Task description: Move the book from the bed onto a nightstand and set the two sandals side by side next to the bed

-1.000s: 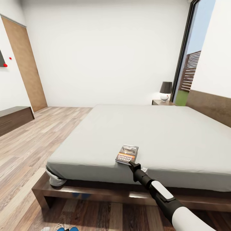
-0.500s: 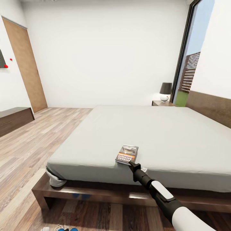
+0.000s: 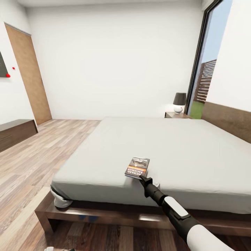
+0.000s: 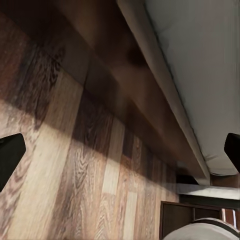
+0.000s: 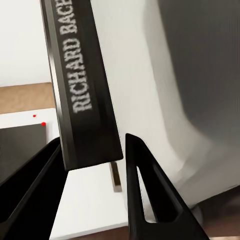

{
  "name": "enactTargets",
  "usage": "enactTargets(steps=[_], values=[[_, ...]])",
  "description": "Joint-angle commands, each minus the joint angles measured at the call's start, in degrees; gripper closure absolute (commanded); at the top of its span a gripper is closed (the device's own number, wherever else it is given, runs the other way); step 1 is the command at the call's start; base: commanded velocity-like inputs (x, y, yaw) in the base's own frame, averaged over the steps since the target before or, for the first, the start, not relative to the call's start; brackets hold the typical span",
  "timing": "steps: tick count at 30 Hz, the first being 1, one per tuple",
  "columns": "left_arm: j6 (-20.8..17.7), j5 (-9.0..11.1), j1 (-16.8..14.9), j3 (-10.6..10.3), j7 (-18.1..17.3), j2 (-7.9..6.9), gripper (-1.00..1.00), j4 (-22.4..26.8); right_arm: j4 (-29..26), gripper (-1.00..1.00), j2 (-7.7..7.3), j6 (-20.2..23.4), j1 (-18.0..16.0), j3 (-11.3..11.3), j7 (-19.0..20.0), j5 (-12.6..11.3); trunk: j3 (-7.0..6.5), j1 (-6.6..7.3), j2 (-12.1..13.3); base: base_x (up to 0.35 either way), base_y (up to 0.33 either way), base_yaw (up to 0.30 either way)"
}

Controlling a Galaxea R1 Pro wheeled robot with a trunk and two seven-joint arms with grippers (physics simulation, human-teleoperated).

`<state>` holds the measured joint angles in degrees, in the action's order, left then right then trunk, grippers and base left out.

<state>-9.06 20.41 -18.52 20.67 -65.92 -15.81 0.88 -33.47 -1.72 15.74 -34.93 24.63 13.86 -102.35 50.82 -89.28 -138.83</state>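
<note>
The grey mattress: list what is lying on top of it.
Nothing in view: just above the light-grey mattress is one dark-covered paperback book, near its front edge, with the right gripper holding the book's near end. The visible top is bare. Anything beneath the book is hidden.

— What kind of place is this?
— A home bedroom: a wide bed [image 3: 167,146] at centre, a lamp [image 3: 179,103] on a nightstand [image 3: 176,115] at one o'clock, a wooden door [image 3: 29,75] at ten o'clock.
</note>
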Motion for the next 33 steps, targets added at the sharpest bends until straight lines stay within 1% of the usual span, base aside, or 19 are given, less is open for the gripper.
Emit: enactTargets(steps=[1, 33], values=[[-0.6, -0.1, -0.02, 0.28, -0.19, -0.02, -1.0, -0.01, 0.04, 1.0, -0.07, -0.01, -0.05, 0.4, 0.22, -0.37, -0.13, 0.24, 0.39, 0.0, 0.0, 0.0], [-0.53, -0.11, -0.02, 0.25, -0.18, -0.27, -1.0, -0.01, -0.34, 1.0, -0.06, 0.43, -0.05, 1.09, 0.46, 0.07, -5.87, 7.27, 13.23, 0.0, 0.0, 0.0]])
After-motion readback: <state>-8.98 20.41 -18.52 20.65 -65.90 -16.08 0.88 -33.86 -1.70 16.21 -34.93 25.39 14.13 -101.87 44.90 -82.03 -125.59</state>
